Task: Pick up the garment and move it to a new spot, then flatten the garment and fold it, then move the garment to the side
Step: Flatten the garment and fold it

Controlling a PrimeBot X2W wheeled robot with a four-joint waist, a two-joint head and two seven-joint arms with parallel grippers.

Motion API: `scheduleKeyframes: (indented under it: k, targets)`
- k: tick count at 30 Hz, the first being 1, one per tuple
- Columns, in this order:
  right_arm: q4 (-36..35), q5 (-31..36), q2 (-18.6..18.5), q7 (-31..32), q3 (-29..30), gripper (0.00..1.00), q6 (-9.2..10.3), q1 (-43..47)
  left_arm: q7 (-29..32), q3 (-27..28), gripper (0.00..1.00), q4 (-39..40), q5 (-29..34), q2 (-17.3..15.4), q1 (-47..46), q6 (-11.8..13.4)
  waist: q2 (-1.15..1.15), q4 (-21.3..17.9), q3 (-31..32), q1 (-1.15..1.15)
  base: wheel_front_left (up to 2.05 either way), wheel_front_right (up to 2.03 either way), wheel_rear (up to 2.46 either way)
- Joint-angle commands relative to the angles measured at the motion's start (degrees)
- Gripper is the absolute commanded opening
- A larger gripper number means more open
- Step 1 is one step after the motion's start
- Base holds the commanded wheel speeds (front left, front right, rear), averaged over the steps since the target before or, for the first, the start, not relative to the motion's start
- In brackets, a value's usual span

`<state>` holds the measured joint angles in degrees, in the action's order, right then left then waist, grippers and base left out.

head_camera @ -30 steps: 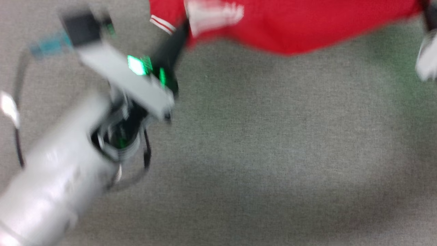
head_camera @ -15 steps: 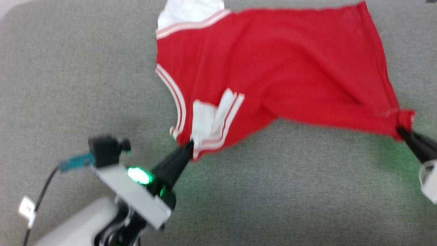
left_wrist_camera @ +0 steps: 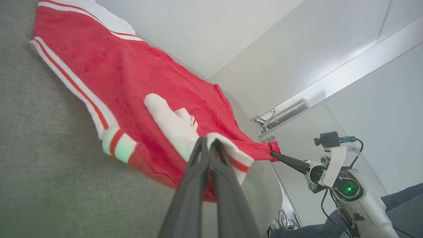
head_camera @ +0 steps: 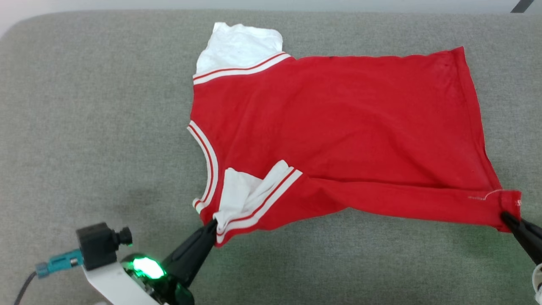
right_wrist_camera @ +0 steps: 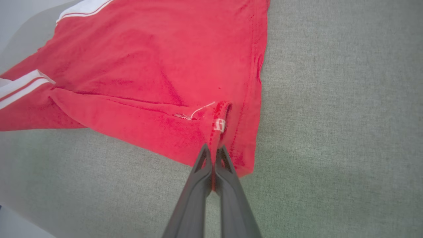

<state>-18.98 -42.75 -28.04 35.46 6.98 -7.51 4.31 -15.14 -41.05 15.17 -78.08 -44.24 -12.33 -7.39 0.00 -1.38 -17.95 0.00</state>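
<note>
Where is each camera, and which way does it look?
Head view: on the head, looking down at the jersey; left claw and right claw at the bottom.
Left wrist view: on that wrist, looking along its own claw at the sleeve; right claw beyond.
Right wrist view: on that wrist, looking along its own claw at the hem.
Shared: every view shows the jersey.

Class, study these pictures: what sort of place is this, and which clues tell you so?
Probably an indoor robot test room or lab: a grey fabric-covered table, bare white walls, and loose cables by a wall-mounted unit.
</note>
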Motion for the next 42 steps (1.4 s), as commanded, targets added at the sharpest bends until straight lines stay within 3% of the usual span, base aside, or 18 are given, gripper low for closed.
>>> scheduleKeyframes:
  k: [1,6,12,25,31,36,37,38,39,40,42]
  targets:
    - [-0.5,0.2,0.6,0.5,0.4,0.0,0.04,-0.6,0.0,0.3,0.0,0.3,0.9,-0.1,-0.3,-0.1,0.0,0.1,-0.1,0.0,0.0,0.0,0.0]
    - [1.2,1.3,0.9,1.9,-0.1,0.0,0.04,-6.7,1.4,0.6,0.0,0.1,1.2,0.9,-6.3,-0.1,0.0,0.5,-0.7,0.0,0.0,0.0,0.0]
    - [8.2,3.3,0.5,1.8,-0.6,0.0,0.04,-18.1,4.6,1.5,0.0,-4.5,-0.8,3.2,-17.6,-0.1,0.0,1.3,-2.9,0.0,0.0,0.0,0.0]
    - [26.7,6.4,0.1,-1.9,-7.8,0.0,0.04,-32.0,6.9,-2.1,0.0,-26.9,-3.8,10.2,-30.9,-0.1,0.0,1.3,-8.8,0.0,0.0,0.0,0.0]
    - [32.2,6.1,-0.4,-5.6,-11.4,0.0,0.05,-34.1,8.2,-6.6,0.0,-33.5,-1.6,10.3,-32.6,-0.1,0.0,1.3,-9.9,0.0,0.0,0.0,0.0]
    - [35.3,5.5,-0.4,-8.1,-14.1,0.0,0.05,-35.2,8.7,-10.4,0.37,-37.9,-1.0,10.6,-33.2,0.0,0.0,1.0,-8.8,0.0,0.0,0.0,0.0]
    - [35.8,5.4,-0.5,-8.8,-14.6,0.11,0.05,-35.3,8.7,-10.8,0.49,-38.1,-1.4,10.5,-33.3,0.0,0.0,1.0,-8.3,0.0,0.0,0.0,0.0]
    - [36.2,5.2,-0.5,-9.5,-14.8,0.38,0.05,-35.5,8.7,-11.2,0.77,-38.1,-1.4,10.3,-33.5,0.0,0.0,1.0,-7.7,0.0,0.0,0.0,0.0]
    - [36.6,5.0,-0.6,-10.2,-15.0,0.76,0.04,-35.4,8.7,-11.6,1.0,-38.0,-1.3,9.9,-33.9,0.0,0.0,1.1,-7.0,0.0,0.0,0.0,0.0]
    - [36.8,4.8,-0.7,-10.9,-15.0,1.0,0.05,-35.2,8.9,-11.9,1.0,-37.7,-1.2,9.4,-34.4,0.0,0.0,1.2,-6.3,0.0,0.0,0.0,0.0]
    - [37.2,4.2,-0.7,-12.1,-14.5,1.0,0.04,-34.6,9.6,-12.9,1.0,-36.7,-0.7,8.3,-35.6,0.0,0.0,1.5,-4.6,0.0,0.0,0.0,0.0]
